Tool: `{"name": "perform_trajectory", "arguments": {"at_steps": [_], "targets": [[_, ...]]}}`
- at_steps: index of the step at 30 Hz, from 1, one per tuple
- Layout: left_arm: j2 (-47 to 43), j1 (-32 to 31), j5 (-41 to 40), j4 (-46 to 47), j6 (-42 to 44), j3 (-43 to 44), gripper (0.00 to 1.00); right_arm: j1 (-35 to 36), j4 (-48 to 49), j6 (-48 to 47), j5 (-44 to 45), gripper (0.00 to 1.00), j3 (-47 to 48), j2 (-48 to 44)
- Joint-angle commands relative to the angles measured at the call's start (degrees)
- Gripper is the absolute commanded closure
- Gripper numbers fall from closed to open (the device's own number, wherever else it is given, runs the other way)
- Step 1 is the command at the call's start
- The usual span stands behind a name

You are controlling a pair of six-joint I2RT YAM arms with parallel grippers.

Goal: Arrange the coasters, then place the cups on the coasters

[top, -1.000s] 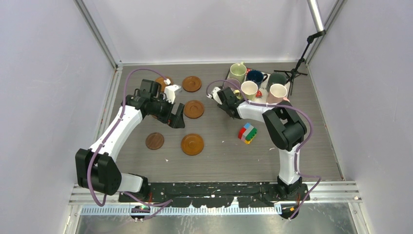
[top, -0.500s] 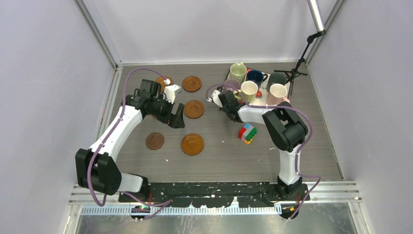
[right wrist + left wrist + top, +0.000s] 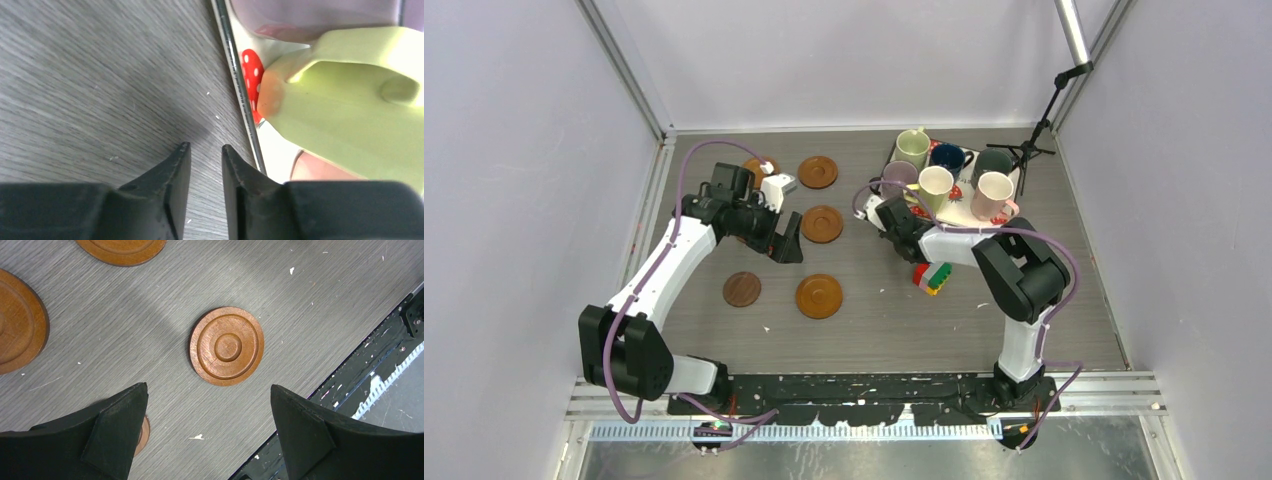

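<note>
Several brown coasters lie on the left half of the table: one at the back (image 3: 818,172), one in the middle (image 3: 822,224), one nearer (image 3: 819,296), a darker one (image 3: 742,289). My left gripper (image 3: 786,245) hangs open above them; its wrist view shows a coaster (image 3: 227,346) just beyond its wide-apart fingertips (image 3: 208,387). The cups stand on the strawberry-print tray (image 3: 964,210): light green (image 3: 913,147), dark blue (image 3: 947,156), grey (image 3: 994,163), mauve (image 3: 898,177), pale yellow (image 3: 935,185), pink (image 3: 995,193). My right gripper (image 3: 886,207) sits low beside the tray's front rim, its jaws a narrow gap apart (image 3: 206,147) with only table between them. The pale yellow cup (image 3: 350,110) fills the right of its view.
A multicoloured block toy (image 3: 934,277) lies near the right arm's forearm, partly covered by it. A small black stand (image 3: 1029,150) is at the back right, behind the tray. Another coaster (image 3: 759,165) is partly hidden behind the left wrist.
The right gripper has slid a little nearer, away from the tray's front edge, uncovering the mauve cup; its forearm now overlaps the block toy. The left arm has not moved.
</note>
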Motion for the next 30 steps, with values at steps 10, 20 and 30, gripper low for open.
{"name": "perform_trajectory", "arguments": {"at_steps": [10, 20, 30], "targets": [[-1.34, 0.26, 0.33, -0.32, 0.78, 1.37, 0.05, 0.69, 11.20, -5.65, 5.20, 0.58, -0.59, 1.55], [-0.85, 0.26, 0.00, -0.37, 1.35, 1.12, 0.05, -0.94, 18.85, -12.90, 7.30, 0.61, 1.63, 10.44], [-0.16, 0.26, 0.17, -0.19, 1.19, 1.46, 0.05, -1.50, 17.63, -13.24, 5.43, 0.72, 1.71, 13.39]]}}
